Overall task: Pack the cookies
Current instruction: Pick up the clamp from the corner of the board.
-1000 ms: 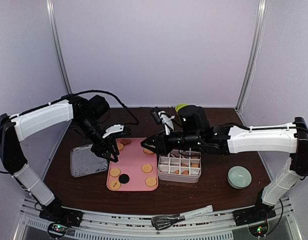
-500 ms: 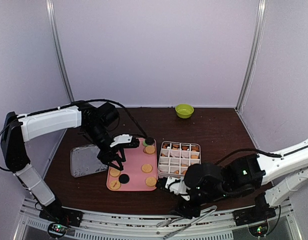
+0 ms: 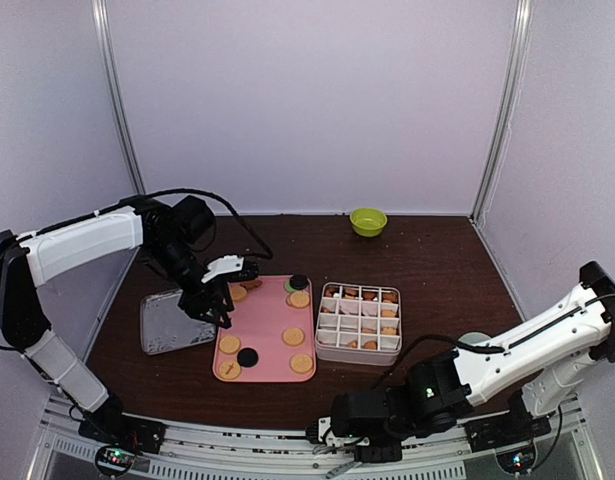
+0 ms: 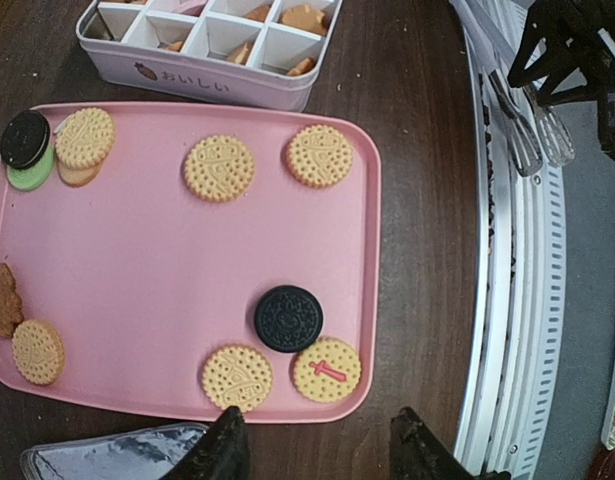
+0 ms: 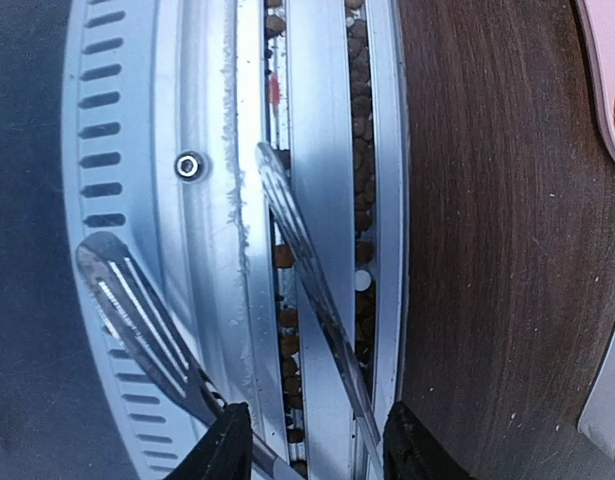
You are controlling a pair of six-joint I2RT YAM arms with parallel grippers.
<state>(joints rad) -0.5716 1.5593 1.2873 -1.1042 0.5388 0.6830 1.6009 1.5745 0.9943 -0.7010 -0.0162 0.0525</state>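
Several cookies [image 4: 218,168] lie on the pink tray [image 4: 137,270], mostly tan rounds plus a black one [image 4: 288,318]. More sit in the white divided box [image 3: 358,352]. My left gripper [image 4: 320,455] hovers open over the tray's [image 3: 267,325] left edge, holding nothing. My right gripper [image 5: 317,445] is low at the table's near edge, straddling the metal tongs [image 5: 307,250] on the rail. Each tong arm runs up to one fingertip. I cannot tell whether it grips them. In the top view the right gripper [image 3: 334,440] is a dark mass over the rail.
A silver metal tray [image 3: 172,325] lies left of the pink tray. A green bowl [image 3: 368,221] stands at the back. A pale green bowl [image 3: 474,340] sits right of the box, partly behind my right arm. The aluminium rail [image 5: 197,120] borders the near edge.
My right arm has swung from above the pink tray down to the near rail, over the tongs, which have shifted slightly. My left gripper has wandered a little and hangs over the tray's left edge.
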